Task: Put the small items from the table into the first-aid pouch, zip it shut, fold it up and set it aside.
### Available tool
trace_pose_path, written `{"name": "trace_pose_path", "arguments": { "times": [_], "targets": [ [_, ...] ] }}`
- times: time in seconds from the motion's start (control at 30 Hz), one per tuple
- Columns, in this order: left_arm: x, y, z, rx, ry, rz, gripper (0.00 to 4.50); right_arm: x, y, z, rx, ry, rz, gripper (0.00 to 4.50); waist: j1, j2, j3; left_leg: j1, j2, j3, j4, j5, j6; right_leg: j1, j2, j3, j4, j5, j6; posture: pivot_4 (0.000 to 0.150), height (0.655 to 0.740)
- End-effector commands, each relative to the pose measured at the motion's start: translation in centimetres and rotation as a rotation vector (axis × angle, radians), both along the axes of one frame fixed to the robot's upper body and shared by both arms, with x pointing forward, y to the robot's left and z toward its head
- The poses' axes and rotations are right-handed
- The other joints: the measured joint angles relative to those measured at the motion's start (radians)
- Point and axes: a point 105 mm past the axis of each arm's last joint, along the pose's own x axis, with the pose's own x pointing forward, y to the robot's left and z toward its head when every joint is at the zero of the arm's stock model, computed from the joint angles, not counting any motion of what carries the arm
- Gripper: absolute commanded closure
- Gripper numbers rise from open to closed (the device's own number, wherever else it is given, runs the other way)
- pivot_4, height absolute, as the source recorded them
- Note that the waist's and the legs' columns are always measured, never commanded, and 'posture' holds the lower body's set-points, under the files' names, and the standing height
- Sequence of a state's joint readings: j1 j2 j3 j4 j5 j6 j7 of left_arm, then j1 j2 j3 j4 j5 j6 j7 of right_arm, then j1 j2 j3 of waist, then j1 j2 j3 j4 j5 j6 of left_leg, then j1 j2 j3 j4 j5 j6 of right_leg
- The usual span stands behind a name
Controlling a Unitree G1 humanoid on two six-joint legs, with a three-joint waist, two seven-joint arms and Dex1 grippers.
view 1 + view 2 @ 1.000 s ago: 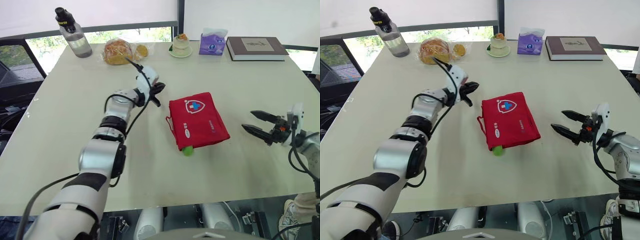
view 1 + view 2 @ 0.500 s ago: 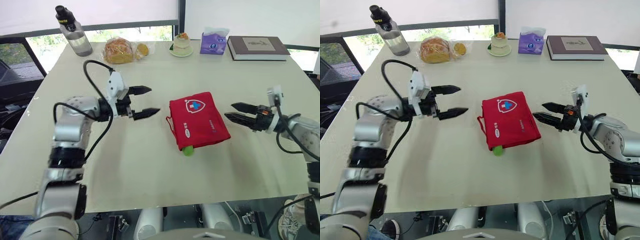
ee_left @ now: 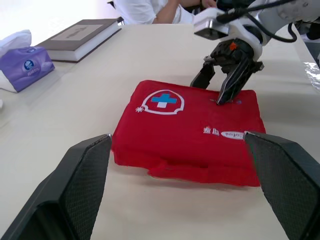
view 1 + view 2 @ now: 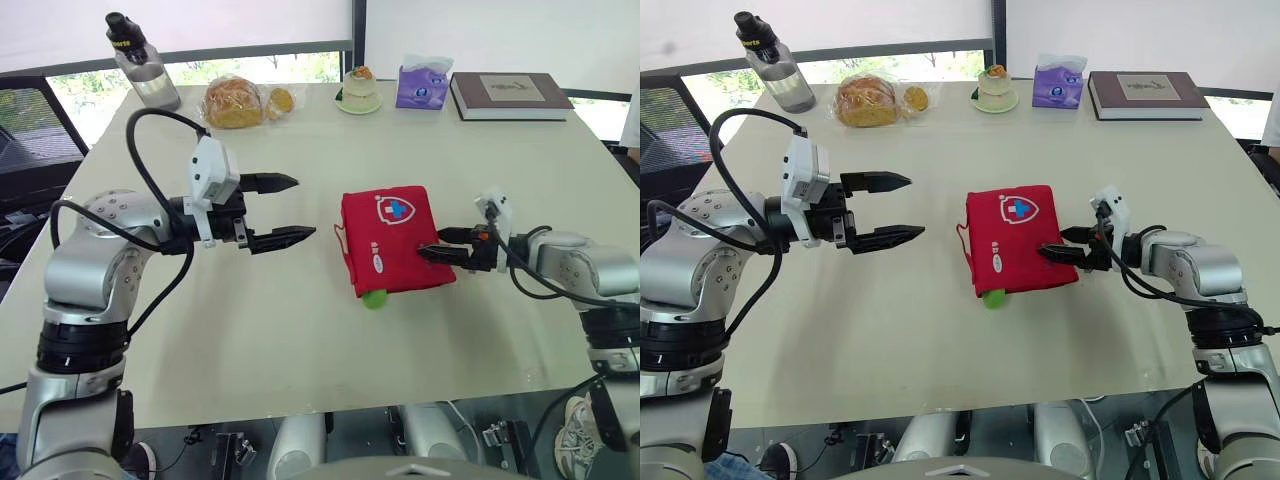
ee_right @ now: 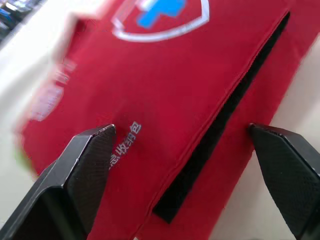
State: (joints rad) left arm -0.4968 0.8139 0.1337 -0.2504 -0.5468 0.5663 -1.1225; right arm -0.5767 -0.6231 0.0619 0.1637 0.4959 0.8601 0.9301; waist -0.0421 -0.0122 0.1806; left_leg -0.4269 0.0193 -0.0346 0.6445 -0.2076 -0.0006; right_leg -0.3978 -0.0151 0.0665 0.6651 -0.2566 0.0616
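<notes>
Right tool has reached pouch; right wrist view reveals black strip.

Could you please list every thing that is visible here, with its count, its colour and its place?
table: 1, cream, under everything
pouch: 1, red with a white cross badge, table centre
green item: 1, green, peeking out at the pouch's near edge
bottle: 1, clear with black cap, far left corner
bread bag: 1, clear, brown bread inside, right of the bottle
dessert: 1, pale, on a saucer, far middle
tissue pack: 1, purple, right of the dessert
book: 1, dark brown, far right
chair: 1, black, left of the table
person: 1, white top, beyond the book
left end effector: black, open, left of the pouch
right end effector: black, open, at the pouch's right edge
</notes>
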Motion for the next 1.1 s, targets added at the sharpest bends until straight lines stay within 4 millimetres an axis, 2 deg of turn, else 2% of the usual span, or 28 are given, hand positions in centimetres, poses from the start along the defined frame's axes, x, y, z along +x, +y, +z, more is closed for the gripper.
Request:
{"name": "trace_pose_path", "arguments": {
  "times": [0.03, 0.2, 0.4, 0.43, 0.47, 0.5, 0.6, 0.67, 0.77, 0.93, 1.0, 1.1],
  "targets": [
    [-0.5, -0.1, 1.2, -0.003, -0.05, 0.003, 0.03, 0.8, -1.5, -0.6, -0.068, 0.007, -0.071, 0.0, 0.001, 0.0, 0.0, 0.0, 0.0, 0.0, 0.0, 0.0, 0.0, 0.0, 0.0, 0.0, 0.0, 0.0, 0.0, 0.15, 0.74],
    [-0.7, 0.1, 1.2, -0.001, -0.056, 0.013, 0.03, 0.6, -2.0, -0.9, -0.053, 0.035, -0.086, 0.0, 0.001, 0.0, 0.0, 0.0, 0.0, 0.0, 0.002, 0.0, 0.0, 0.0, 0.0, 0.0, 0.001, 0.0, 0.0, 0.15, 0.74],
    [-0.7, 0.1, 1.1, -0.003, -0.056, 0.017, 0.03, -0.3, -1.7, -0.9, 0.066, 0.15, -0.079, 0.0, 0.004, 0.0, 0.0, -0.001, 0.0, 0.0, 0.003, 0.0, 0.0, 0.0, 0.0, 0.0, 0.001, 0.0, 0.0, 0.15, 0.74],
    [-0.7, 0.1, 1.1, -0.004, -0.057, 0.017, 0.0, -0.8, -1.3, -0.9, 0.093, 0.178, -0.059, 0.4, 0.004, 0.0, 0.0, -0.001, 0.0, 0.0, 0.003, 0.0, 0.0, 0.0, 0.0, 0.0, 0.001, 0.0, 0.0, 0.15, 0.74],
    [-0.7, 0.1, 1.1, -0.005, -0.057, 0.016, 0.0, -1.3, -1.0, -0.9, 0.111, 0.197, -0.04, 0.51, 0.004, 0.0, 0.0, -0.001, 0.0, 0.0, 0.003, 0.0, 0.0, 0.0, 0.0, 0.0, 0.001, 0.0, 0.0, 0.15, 0.74],
    [-0.7, 0.1, 1.1, -0.006, -0.058, 0.016, 0.0, -1.6, -0.7, -1.0, 0.125, 0.211, -0.028, 0.83, 0.004, 0.0, 0.0, -0.001, 0.0, 0.0, 0.003, 0.0, 0.0, 0.0, 0.0, 0.0, 0.001, 0.0, 0.0, 0.15, 0.74],
    [-0.6, 0.1, 1.0, -0.007, -0.058, 0.019, 0.0, -2.0, -0.4, -0.9, 0.154, 0.225, -0.026, 2.17, 0.003, 0.0, 0.0, -0.002, 0.0, -0.001, 0.003, 0.0, 0.0, 0.0, 0.0, -0.001, 0.001, 0.0, 0.0, 0.15, 0.74],
    [-0.7, 0.2, 0.9, -0.006, -0.058, 0.019, 0.0, -2.0, -0.4, -0.6, 0.189, 0.229, -0.036, 3.22, 0.0, 0.0, 0.0, -0.002, 0.0, 0.0, 0.003, 0.0, 0.0, 0.0, 0.0, -0.001, 0.001, 0.0, 0.0, 0.15, 0.74],
    [-0.8, 0.1, 1.1, -0.009, -0.061, 0.015, 0.0, -2.0, -0.4, -0.1, 0.228, 0.233, -0.048, 4.48, 0.0, 0.0, 0.0, -0.002, 0.001, 0.0, 0.003, 0.0, 0.0, 0.0, 0.001, 0.0, 0.001, 0.0, 0.0, 0.15, 0.74],
    [-1.2, -0.4, 1.1, -0.018, -0.05, -0.017, 0.0, -1.3, -0.1, 1.3, 0.343, 0.222, -0.085, 4.48, 0.0, 0.0, 0.0, -0.002, 0.001, 0.0, 0.003, 0.0, 0.0, -0.001, 0.001, 0.0, 0.001, 0.0, 0.0, 0.15, 0.74],
    [-1.3, -0.6, 1.2, -0.022, -0.049, -0.026, 0.0, -0.7, -0.1, 1.6, 0.383, 0.203, -0.127, 4.48, 0.0, 0.0, 0.0, -0.002, 0.001, 0.0, 0.003, 0.0, 0.0, -0.001, 0.001, 0.0, 0.001, 0.0, 0.0, 0.15, 0.74],
    [-1.4, -1.0, 1.4, -0.023, -0.053, -0.043, 0.0, 1.1, -1.1, 1.7, 0.403, 0.143, -0.265, 4.48, 0.0, 0.0, 0.0, -0.003, 0.001, 0.0, 0.003, 0.0, 0.0, -0.002, 0.001, 0.0, 0.001, 0.0, 0.0, 0.15, 0.74]
  ]
}}
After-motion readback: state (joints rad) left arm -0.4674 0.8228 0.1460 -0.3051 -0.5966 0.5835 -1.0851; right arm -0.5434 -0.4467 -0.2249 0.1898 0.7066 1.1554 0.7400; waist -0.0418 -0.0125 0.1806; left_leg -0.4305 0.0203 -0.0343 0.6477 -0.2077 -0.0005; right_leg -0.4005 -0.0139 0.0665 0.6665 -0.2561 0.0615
